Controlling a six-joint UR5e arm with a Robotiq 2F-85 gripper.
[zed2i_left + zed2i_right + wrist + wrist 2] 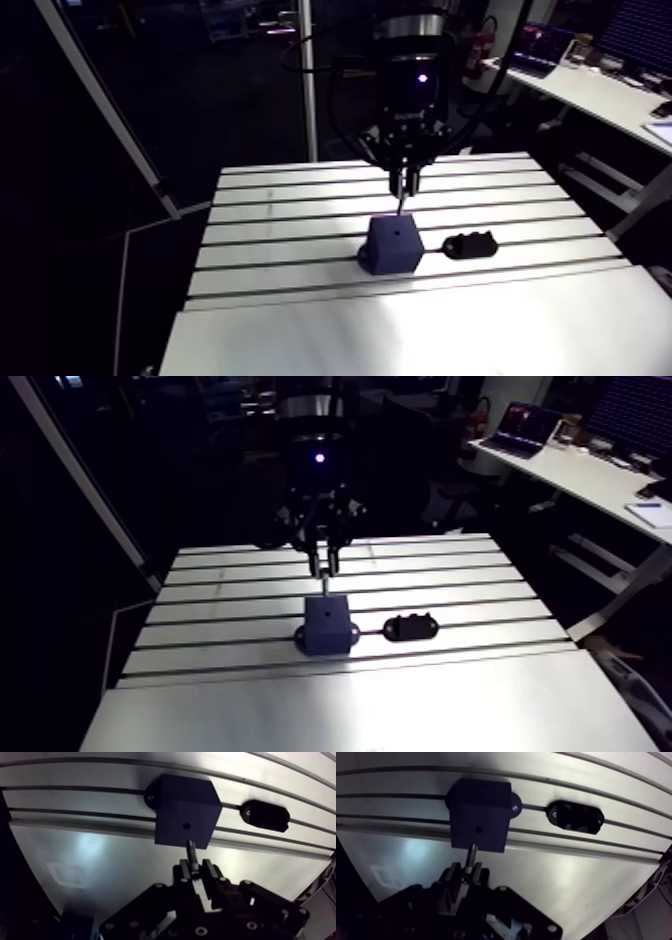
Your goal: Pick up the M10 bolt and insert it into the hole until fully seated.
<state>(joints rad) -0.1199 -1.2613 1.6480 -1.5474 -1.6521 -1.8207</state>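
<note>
A dark blue block point(185, 812) stands on the slotted table, with a small round hole point(186, 826) in its upper face. My gripper point(196, 871) is shut on the M10 bolt point(191, 853), whose thin grey shank sticks out past the fingertips. The bolt's tip hangs just short of the hole, a little off to one side, over the block. In the arm view the gripper point(403, 184) comes straight down over the block point(393, 245), with the bolt point(402, 203) pointing at its top.
A black oval holder point(470, 243) lies beside the block on the same table slot, also visible in the wrist view point(265, 815). The slotted aluminium table point(300, 210) runs into a smooth plate point(400, 330) toward the front.
</note>
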